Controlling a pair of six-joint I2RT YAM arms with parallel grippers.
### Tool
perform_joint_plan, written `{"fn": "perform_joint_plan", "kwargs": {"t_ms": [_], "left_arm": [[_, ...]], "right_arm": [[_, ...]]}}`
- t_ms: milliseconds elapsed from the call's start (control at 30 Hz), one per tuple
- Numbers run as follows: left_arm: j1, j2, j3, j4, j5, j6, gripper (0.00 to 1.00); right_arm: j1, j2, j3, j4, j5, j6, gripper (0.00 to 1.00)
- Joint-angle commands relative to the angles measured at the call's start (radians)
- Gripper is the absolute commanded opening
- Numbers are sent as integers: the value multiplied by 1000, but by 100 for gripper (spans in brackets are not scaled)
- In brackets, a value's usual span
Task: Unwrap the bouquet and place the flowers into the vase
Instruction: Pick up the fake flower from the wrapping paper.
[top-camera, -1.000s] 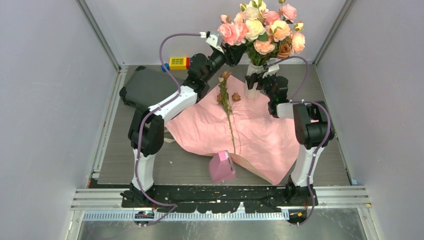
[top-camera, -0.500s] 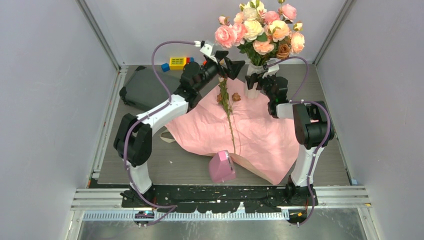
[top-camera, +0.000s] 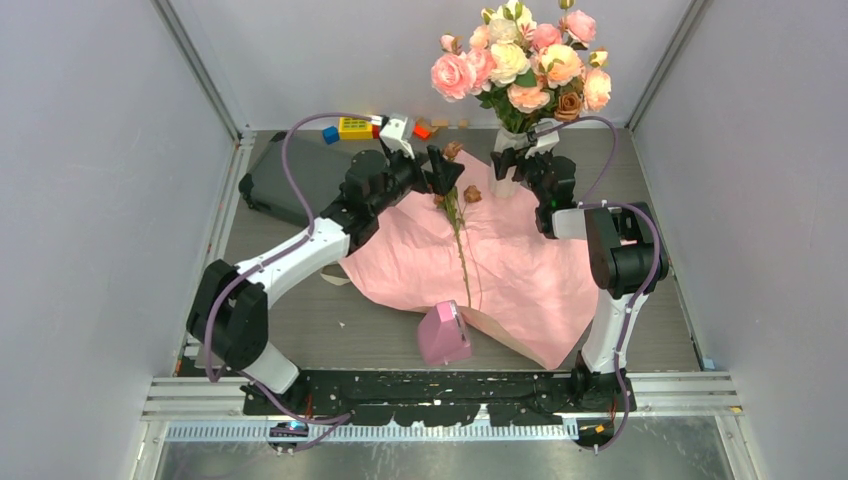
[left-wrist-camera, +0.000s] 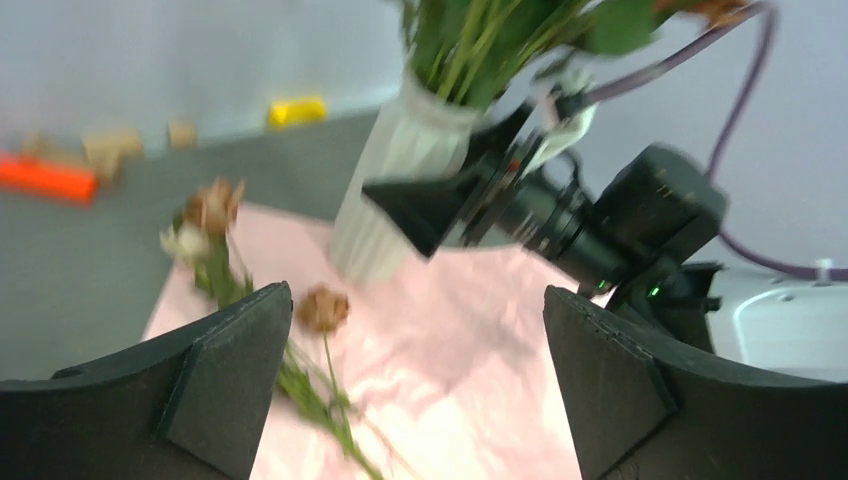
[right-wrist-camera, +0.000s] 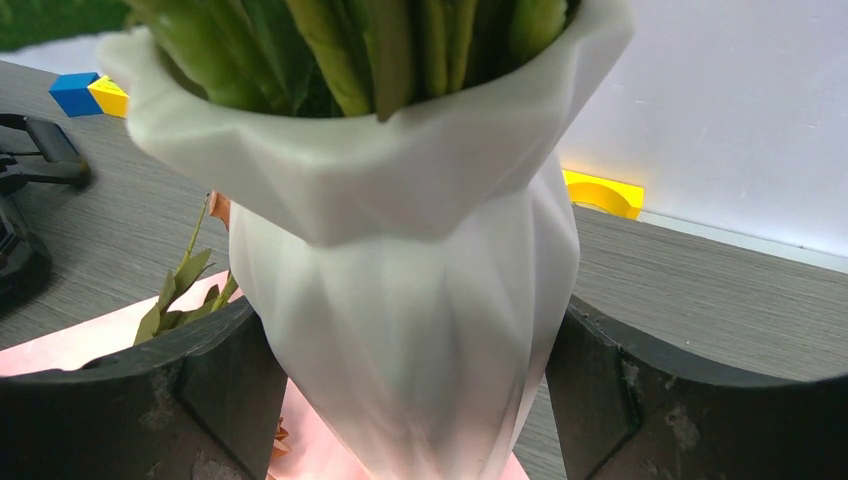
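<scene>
Left arm: my left pincer (left-wrist-camera: 415, 340) gapes empty above loose roses (left-wrist-camera: 322, 308) lying on spread pink wrapping paper (top-camera: 520, 270). Right arm: my right pincer (right-wrist-camera: 415, 400) clasps white vase (right-wrist-camera: 400, 290), likely steadying it for stem insertion.

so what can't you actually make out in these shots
- Top view: vase body mostly hidden by the right gripper.
- Right wrist view: blooms cut off by the top edge; only stems show.
- Left wrist view: motion blur smears the loose roses.
</scene>
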Motion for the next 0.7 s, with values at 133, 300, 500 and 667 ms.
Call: {"fn": "perform_joint_plan", "kwargs": {"t_ms": [133, 300, 500, 667], "left_arm": [[-4, 141, 150, -426, -40, -207, 95], [3, 279, 280, -563, -40, -271, 94], [4, 422, 410, -657, -33, -313, 94], [5, 502, 467, -702, -68, -299, 89]], "right_arm": [[18, -34, -31, 22, 10, -5, 0], [18, -37, -37, 26, 12, -1, 0], [18, -26, -33, 35, 12, 7, 0], [17, -23, -35, 44, 12, 7, 0]]}}
